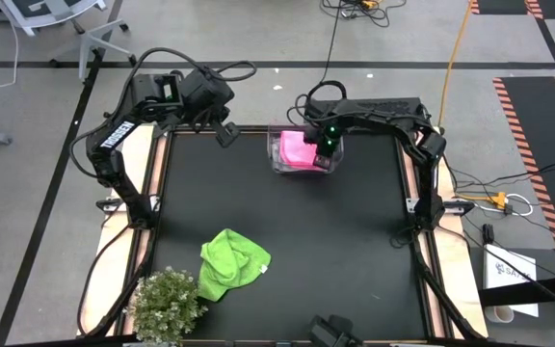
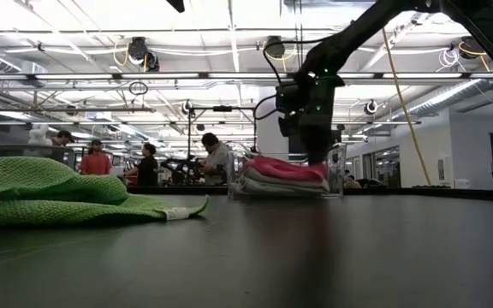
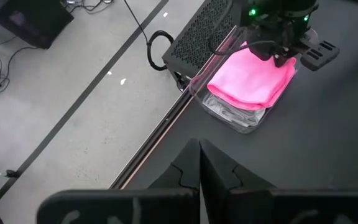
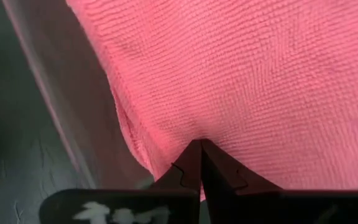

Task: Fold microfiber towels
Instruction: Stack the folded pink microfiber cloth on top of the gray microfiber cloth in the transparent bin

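A folded bright pink towel (image 1: 297,149) lies on top of folded white towels (image 3: 232,112) inside the clear plastic bin (image 1: 276,162) at the table's far edge. My right gripper (image 4: 199,144) stands over the bin, pointing down, its fingers shut with the tips on the pink towel (image 4: 260,74). A lime green towel (image 1: 231,262) lies crumpled on the table at the near left; it also shows in the low view (image 2: 50,195). My left gripper (image 3: 199,144) is shut and empty, raised near the table's far left corner (image 1: 224,133). My right gripper touches the pink towel's top face (image 4: 197,134) with the tips of its shut fingers, coming from above and pointing down into the bin. The towel lies flat on the stack in the bin, with a small crease (image 4: 124,121) beside the fingertips.
A small green bushy plant (image 1: 167,304) stands at the near left corner, next to the green towel. The black tabletop (image 1: 335,241) lies bare between the bin and the green towel. People (image 2: 144,162) stand in the room beyond the table.
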Robot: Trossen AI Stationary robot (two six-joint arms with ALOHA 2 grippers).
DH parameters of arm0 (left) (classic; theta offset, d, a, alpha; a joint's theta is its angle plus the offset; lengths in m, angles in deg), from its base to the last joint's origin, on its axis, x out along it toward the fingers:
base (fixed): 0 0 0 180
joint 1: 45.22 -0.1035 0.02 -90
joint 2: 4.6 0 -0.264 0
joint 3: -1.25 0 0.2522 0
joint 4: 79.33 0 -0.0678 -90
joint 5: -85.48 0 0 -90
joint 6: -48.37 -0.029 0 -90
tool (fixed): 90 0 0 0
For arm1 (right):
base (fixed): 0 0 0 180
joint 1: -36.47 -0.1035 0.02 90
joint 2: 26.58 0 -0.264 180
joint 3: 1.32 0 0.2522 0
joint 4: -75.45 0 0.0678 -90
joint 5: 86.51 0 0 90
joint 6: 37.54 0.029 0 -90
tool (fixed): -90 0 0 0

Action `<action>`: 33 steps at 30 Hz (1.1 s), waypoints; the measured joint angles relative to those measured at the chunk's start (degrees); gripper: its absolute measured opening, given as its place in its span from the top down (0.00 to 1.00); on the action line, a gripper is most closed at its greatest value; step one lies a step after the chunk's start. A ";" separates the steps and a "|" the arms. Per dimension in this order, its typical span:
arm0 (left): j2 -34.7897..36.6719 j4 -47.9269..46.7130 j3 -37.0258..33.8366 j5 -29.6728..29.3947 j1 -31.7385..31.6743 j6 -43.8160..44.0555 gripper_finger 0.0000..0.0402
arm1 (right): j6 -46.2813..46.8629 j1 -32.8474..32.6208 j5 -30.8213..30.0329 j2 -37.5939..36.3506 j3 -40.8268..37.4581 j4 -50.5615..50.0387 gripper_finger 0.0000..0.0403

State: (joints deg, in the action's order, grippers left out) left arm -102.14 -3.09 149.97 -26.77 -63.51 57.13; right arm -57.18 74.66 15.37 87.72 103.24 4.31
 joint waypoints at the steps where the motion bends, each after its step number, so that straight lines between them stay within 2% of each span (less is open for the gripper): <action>1: 0.00 -0.02 0.00 -0.08 0.00 -0.01 0.99 | 0.37 -0.02 0.16 -0.02 -0.83 0.79 1.00; 9: 0.00 -0.02 0.00 -0.32 0.00 0.02 0.99 | 1.30 -0.03 0.33 -0.54 -2.68 4.25 1.00; 14: 0.00 -0.01 0.00 -0.33 -0.08 0.02 0.99 | 2.41 -0.91 0.49 -4.50 1.06 2.87 1.00; 18: 0.00 -0.02 0.00 -0.36 -0.44 0.02 0.99 | 1.39 -2.50 0.86 -6.21 2.34 7.31 1.00; 27: 0.00 -0.02 0.00 -0.35 -0.44 0.43 0.99 | -0.67 -4.42 -2.81 0.84 2.21 16.63 1.00; 33: 0.00 -0.02 0.00 -0.35 -0.44 0.45 0.99 | 0.73 -3.25 -0.67 5.28 2.21 16.29 1.00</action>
State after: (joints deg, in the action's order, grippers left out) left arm -102.14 -3.11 149.97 -27.11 -63.94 57.58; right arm -56.45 71.41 14.70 93.00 105.45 20.60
